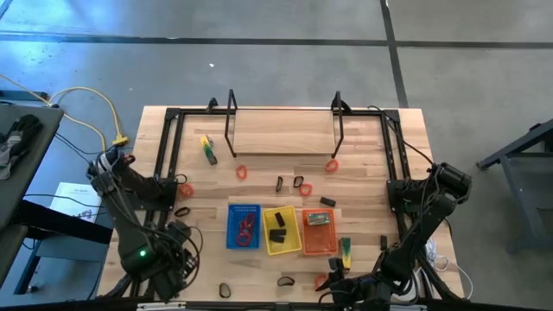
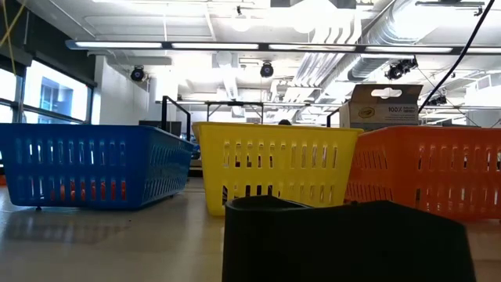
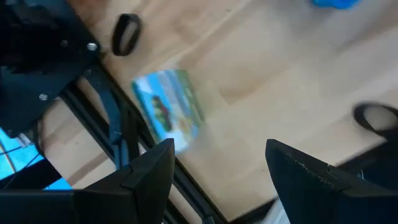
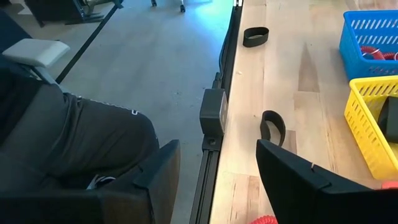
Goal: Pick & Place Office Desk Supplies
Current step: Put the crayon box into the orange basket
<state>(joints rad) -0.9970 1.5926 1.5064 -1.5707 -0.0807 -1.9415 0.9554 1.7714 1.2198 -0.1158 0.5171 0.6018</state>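
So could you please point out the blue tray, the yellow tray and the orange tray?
blue tray (image 1: pixel 232 226): high view, on its left rim.
yellow tray (image 2: pixel 274 160): low view, on its front wall.
orange tray (image 2: pixel 438 172): low view, on its front wall.

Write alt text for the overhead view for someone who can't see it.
Three small trays sit side by side on a wooden table: a blue tray holding red loops, a yellow tray holding black pieces, and an orange tray. More small supplies lie scattered around them, and both dark arms rest at the near edge.
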